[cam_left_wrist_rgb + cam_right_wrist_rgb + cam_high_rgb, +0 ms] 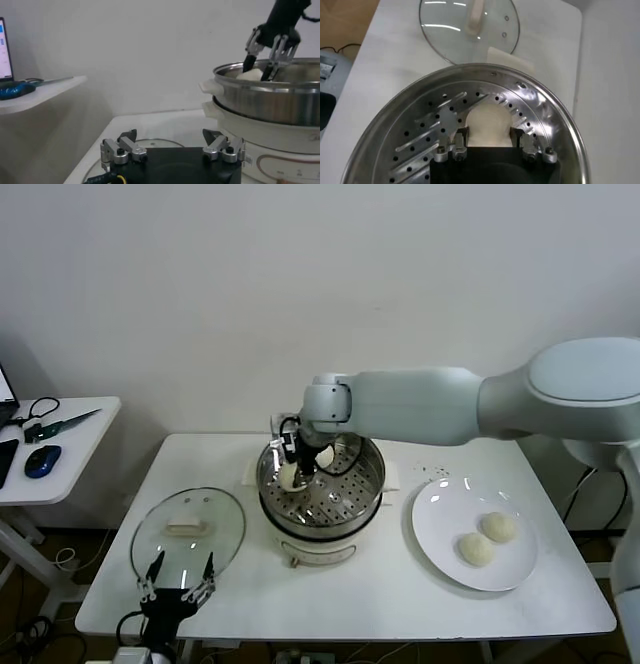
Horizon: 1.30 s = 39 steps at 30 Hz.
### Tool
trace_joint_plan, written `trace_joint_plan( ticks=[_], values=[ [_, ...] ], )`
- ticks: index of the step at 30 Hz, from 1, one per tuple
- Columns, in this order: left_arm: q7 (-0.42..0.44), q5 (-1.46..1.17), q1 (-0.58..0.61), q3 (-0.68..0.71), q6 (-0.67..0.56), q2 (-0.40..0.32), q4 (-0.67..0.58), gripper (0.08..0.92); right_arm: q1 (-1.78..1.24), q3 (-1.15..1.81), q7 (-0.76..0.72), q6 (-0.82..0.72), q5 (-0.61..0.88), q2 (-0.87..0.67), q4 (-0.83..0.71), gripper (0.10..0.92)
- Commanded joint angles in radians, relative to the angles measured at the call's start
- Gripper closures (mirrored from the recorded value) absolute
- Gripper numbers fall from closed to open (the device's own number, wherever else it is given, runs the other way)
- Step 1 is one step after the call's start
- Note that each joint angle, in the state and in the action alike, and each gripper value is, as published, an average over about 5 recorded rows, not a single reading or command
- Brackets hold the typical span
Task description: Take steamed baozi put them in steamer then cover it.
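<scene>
The steamer [335, 522] stands mid-table, a steel pot with a perforated tray [425, 127] inside. My right gripper [296, 468] reaches down into it, opening around a cream-white baozi [488, 119] that rests low on the tray. A second baozi [325, 456] lies in the pot behind it. Two more baozi [499, 527] [476, 549] sit on the white plate [440, 509] to the right. The glass cover [188, 529] lies flat on the table left of the steamer. My left gripper [178, 584] hovers open at the cover's near edge, holding nothing.
A low white side table [70, 434] at the far left carries a blue mouse [42, 460] and a pair of scissors. The table's front edge runs close under the left gripper. A white wall stands behind the table.
</scene>
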Motion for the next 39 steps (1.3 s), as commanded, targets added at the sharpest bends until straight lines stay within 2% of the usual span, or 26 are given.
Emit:
trace_joint_plan(
  ticks=[1, 5, 8, 13, 18, 24, 31, 39],
  values=[
    [0.000, 0.000, 0.001, 0.000, 0.001, 0.000, 0.000, 0.177, -0.065, 0.010, 0.025, -0.011, -0.022, 0.038, -0.052, 0.399],
    [0.000, 0.000, 0.001, 0.001, 0.001, -0.001, -0.001, 0.177, -0.056, 0.024, 0.008, 0.004, -0.018, 0.028, -0.039, 0.280],
    [0.000, 0.001, 0.001, 0.000, 0.001, -0.001, -0.002, 0.177, -0.022, 0.034, -0.016, 0.025, -0.019, -0.001, -0.012, 0.224],
    [0.000, 0.003, 0.003, 0.000, 0.001, -0.005, -0.006, 0.177, 0.134, 0.005, -0.123, 0.106, -0.030, -0.138, 0.067, 0.203],
    [0.000, 0.009, 0.002, 0.005, 0.003, -0.010, -0.010, 0.177, 0.349, -0.146, -0.298, 0.199, -0.048, -0.398, 0.197, 0.202],
    [0.001, 0.008, -0.004, 0.008, 0.004, -0.010, -0.008, 0.177, 0.487, -0.335, -0.368, 0.244, -0.210, -0.686, 0.361, 0.203],
    [0.003, 0.007, -0.009, 0.008, 0.008, -0.009, -0.012, 0.177, 0.311, -0.344, -0.318, 0.243, -0.443, -0.903, 0.402, 0.203],
    [0.005, 0.005, -0.006, 0.000, 0.012, -0.005, -0.018, 0.177, -0.072, -0.058, -0.263, 0.204, -0.589, -0.983, 0.370, 0.203]
  ],
)
